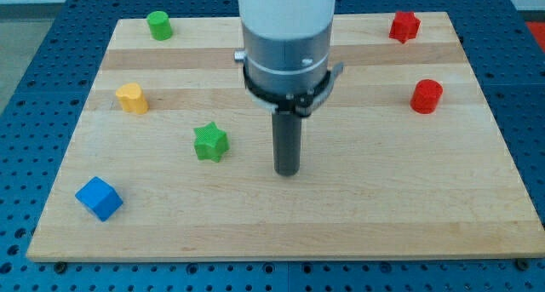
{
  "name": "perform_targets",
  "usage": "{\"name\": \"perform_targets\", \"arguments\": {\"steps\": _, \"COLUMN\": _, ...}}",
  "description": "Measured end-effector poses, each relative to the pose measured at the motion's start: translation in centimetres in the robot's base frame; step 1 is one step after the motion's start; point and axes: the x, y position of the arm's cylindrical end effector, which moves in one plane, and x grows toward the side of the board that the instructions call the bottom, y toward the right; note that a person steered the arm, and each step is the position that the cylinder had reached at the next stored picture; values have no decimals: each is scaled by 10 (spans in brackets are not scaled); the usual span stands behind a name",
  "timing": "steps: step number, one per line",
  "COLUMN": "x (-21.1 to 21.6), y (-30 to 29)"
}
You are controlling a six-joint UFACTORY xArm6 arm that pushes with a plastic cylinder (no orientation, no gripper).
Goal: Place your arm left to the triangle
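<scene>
At the near left corner of the wooden counter (383,207) sits the blue cube (98,198), turned so one corner faces the view's bottom. Farther back and a little right stands the yellow block (131,98); its shape looks rounded with a notch, perhaps a heart, though the view is too coarse to be sure. At the far left edge, just right of that, is the green cylinder (158,25), upright. Nearer the middle lies the green star (210,143), well apart from the other three.

My tip (288,173) comes next, at the centre of the counter, to the right of the green star and slightly nearer than it, with a clear strip of wood between them. The dark rod rises straight into a grey collar and a white arm body (286,11) that covers part of the far middle of the counter. The arm ends in this plain rod, so no gripper state can be told.

On the right side, the red star (404,26) rests near the far edge, and the red cylinder (427,96) stands nearer, slightly farther right. Both are well apart from my tip.

As for the triangle, I cannot tell where it is: none of the six visible blocks reads as one. A blue perforated surface (25,71) surrounds the counter.
</scene>
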Motion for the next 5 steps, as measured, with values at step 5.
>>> {"name": "perform_targets", "arguments": {"steps": 5, "x": -172, "y": -79}}
